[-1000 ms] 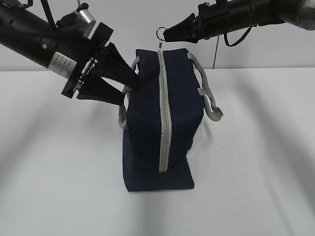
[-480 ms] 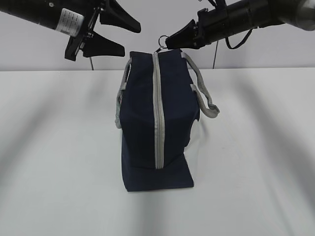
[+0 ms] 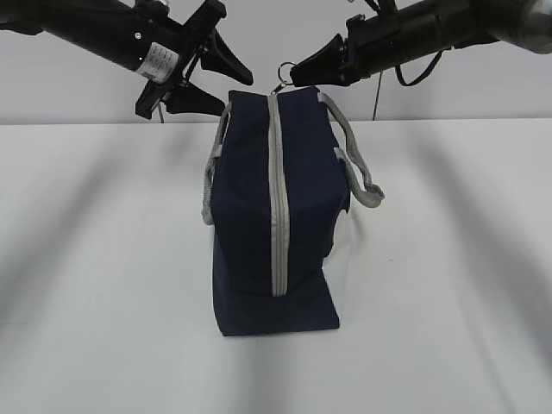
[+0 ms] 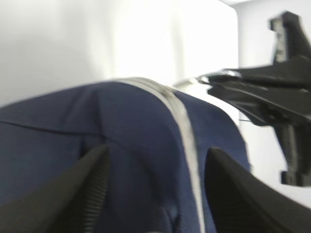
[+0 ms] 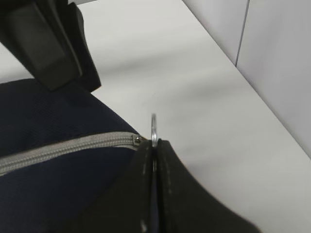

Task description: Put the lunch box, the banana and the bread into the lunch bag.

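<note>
The dark navy lunch bag (image 3: 276, 216) stands upright on the white table, its grey zipper (image 3: 276, 190) closed down the near end. My right gripper (image 3: 293, 72) is shut on the metal ring pull (image 3: 283, 69) at the bag's top; the right wrist view shows the ring pull (image 5: 153, 127) pinched between the shut fingers next to the zipper (image 5: 73, 145). My left gripper (image 3: 236, 94) hovers open just above the bag's top left corner, holding nothing. In the left wrist view the lunch bag (image 4: 121, 126) lies beyond the spread fingers (image 4: 87, 189). Lunch box, banana and bread are out of view.
Grey webbing handles hang on both sides of the bag (image 3: 362, 181) (image 3: 209, 185). The white table (image 3: 103, 276) runs back to a pale wall (image 3: 259, 34).
My left gripper has moved away from the bag's left handle to above its top left corner. The bag has settled straighter. The right gripper has kept its hold on the ring pull.
</note>
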`<state>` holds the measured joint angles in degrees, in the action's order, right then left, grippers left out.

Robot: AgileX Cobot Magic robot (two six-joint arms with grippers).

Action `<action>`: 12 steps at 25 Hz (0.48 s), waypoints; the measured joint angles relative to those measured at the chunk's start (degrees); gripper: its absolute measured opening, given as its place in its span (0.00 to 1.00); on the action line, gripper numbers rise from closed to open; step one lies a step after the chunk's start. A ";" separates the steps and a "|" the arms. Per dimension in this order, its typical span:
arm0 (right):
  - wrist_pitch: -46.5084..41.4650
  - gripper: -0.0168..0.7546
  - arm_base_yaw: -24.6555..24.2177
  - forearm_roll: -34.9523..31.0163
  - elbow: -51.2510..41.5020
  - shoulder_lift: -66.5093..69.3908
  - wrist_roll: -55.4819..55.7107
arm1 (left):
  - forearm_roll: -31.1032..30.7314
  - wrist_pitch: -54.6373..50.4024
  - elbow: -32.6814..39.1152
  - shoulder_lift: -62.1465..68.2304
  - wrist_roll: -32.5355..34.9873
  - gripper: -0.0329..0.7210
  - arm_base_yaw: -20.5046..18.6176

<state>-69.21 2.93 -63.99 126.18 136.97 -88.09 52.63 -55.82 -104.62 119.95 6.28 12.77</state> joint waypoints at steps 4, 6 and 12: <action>0.00 0.00 0.00 0.00 0.00 0.02 0.00 | -3.49 0.15 -3.23 0.30 -1.46 0.60 0.00; 0.00 0.00 0.00 0.00 0.00 0.15 0.00 | -3.86 0.60 -3.48 0.30 -1.57 0.57 0.27; 0.10 0.00 0.00 0.00 0.04 0.93 0.00 | -3.98 0.66 -3.62 1.88 -1.71 0.55 2.27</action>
<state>-69.11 2.93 -63.99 126.22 137.90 -88.09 48.65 -55.16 -108.24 121.83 4.58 15.05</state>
